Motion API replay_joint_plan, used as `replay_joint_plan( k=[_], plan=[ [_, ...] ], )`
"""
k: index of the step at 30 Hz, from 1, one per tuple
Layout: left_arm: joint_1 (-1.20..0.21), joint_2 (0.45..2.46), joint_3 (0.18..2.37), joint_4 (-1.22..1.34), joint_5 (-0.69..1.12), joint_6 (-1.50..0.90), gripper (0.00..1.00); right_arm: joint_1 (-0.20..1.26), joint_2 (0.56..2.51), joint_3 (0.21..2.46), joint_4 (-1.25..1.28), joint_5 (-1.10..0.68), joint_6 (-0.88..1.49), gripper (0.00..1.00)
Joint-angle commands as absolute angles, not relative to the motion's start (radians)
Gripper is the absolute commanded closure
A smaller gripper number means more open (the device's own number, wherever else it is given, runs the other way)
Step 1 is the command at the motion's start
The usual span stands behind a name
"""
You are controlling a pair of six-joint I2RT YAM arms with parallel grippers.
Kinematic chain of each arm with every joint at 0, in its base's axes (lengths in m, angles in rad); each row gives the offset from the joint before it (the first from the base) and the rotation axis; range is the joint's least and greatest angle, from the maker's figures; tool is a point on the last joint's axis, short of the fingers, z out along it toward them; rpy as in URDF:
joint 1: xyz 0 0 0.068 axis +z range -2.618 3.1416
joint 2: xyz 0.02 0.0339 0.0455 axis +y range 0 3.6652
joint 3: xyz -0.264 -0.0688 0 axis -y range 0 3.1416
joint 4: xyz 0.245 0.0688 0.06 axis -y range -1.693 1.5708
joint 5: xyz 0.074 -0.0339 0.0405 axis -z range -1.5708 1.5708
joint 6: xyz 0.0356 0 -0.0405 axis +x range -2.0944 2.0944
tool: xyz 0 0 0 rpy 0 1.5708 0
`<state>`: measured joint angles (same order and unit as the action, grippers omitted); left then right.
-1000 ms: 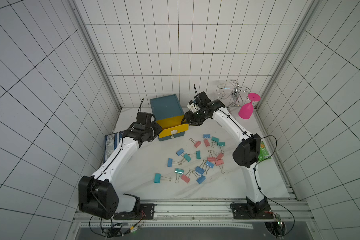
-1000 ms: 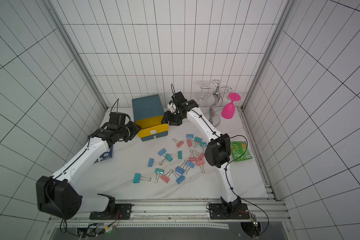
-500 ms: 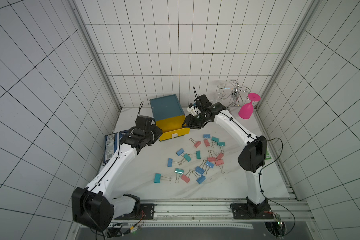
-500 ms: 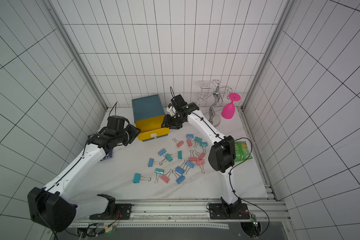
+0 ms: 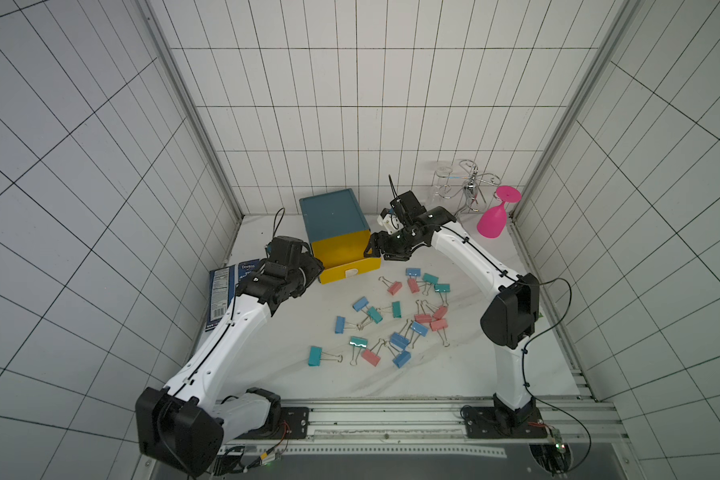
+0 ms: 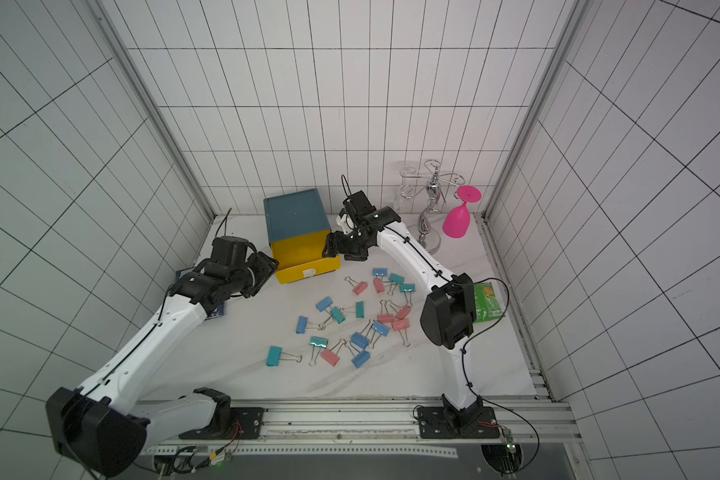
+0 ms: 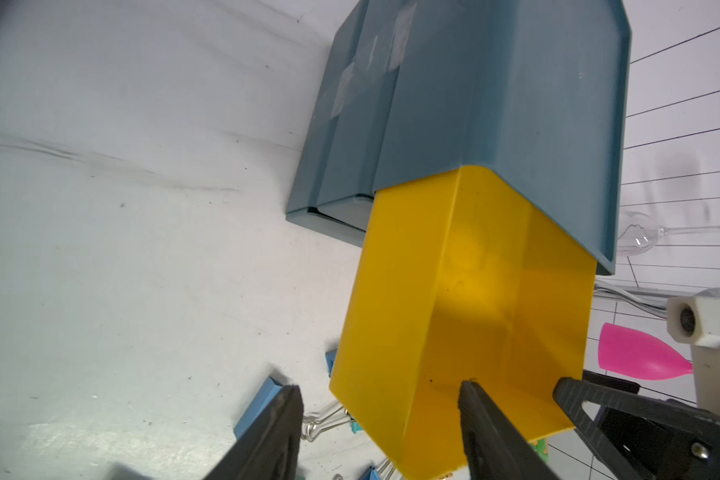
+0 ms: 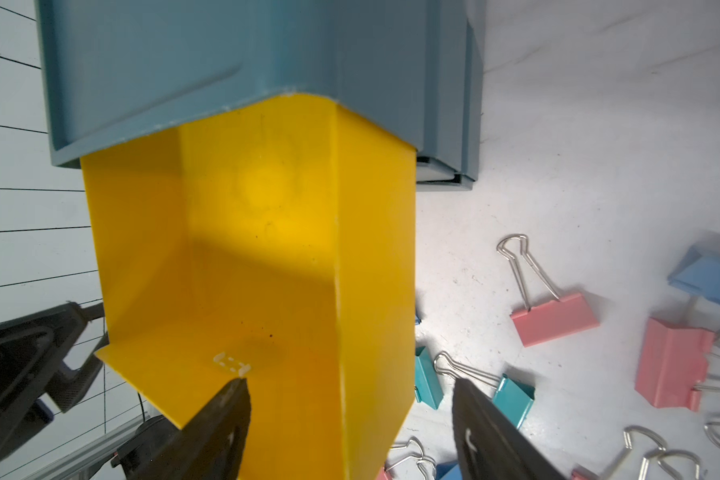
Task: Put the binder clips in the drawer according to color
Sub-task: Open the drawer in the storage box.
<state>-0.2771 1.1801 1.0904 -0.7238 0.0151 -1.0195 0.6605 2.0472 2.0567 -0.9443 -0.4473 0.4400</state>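
The drawer cabinet [image 5: 333, 212] is dark teal and stands at the back of the table. Its yellow top drawer [image 5: 344, 253] is pulled out, and its inside [image 8: 242, 257] looks bare. My left gripper [image 5: 313, 271] [image 7: 380, 385] is open, its fingers straddling the drawer's left wall. My right gripper [image 5: 373, 250] [image 8: 350, 381] is open, straddling the right wall. Several binder clips in pink [image 5: 394, 287], light blue [image 5: 340, 324] and teal [image 5: 314, 356] lie scattered on the table in front of the drawer.
A pink plastic goblet [image 5: 493, 216] hangs from a wire glass rack [image 5: 468, 187] at the back right. A dark blue packet [image 5: 225, 295] lies under my left arm. A green packet [image 6: 487, 301] lies by my right arm's elbow. Tiled walls enclose the table.
Both grippers have opened wider beside the yellow drawer's walls. The yellow drawer now covers the teal drawer front that showed beneath it a second ago.
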Motion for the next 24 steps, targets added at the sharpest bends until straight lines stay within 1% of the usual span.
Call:
replay_joint_plan(
  k=[1, 5, 7, 10, 12, 14, 18, 24],
  plan=[
    [-0.251, 1.137, 1.142, -0.766, -0.043, -0.982, 0.32, 0.623, 1.976, 2.057, -0.972, -0.411, 0.427, 0.19],
    [-0.243, 1.099, 1.184, -0.794, -0.082, -0.938, 0.32, 0.601, 1.923, 2.016, -0.973, -0.407, 0.415, 0.18],
    [-0.236, 1.097, 1.234, -0.847, -0.089, -0.900, 0.31, 0.590, 1.880, 1.980, -0.974, -0.393, 0.406, 0.19],
    [-0.218, 1.110, 1.312, -0.951, -0.083, -0.858, 0.32, 0.568, 1.809, 1.892, -0.987, -0.351, 0.394, 0.21],
    [-0.200, 1.102, 1.325, -0.998, -0.054, -0.851, 0.32, 0.551, 1.757, 1.815, -0.995, -0.314, 0.393, 0.23],
    [-0.185, 1.077, 1.308, -1.031, -0.032, -0.858, 0.32, 0.535, 1.702, 1.718, -0.995, -0.274, 0.394, 0.24],
    [-0.178, 0.998, 1.199, -1.051, 0.003, -0.893, 0.32, 0.501, 1.608, 1.526, -0.994, -0.215, 0.417, 0.23],
    [-0.178, 0.897, 1.027, -1.083, 0.048, -0.922, 0.33, 0.484, 1.531, 1.272, -0.969, -0.189, 0.435, 0.23]
  ],
)
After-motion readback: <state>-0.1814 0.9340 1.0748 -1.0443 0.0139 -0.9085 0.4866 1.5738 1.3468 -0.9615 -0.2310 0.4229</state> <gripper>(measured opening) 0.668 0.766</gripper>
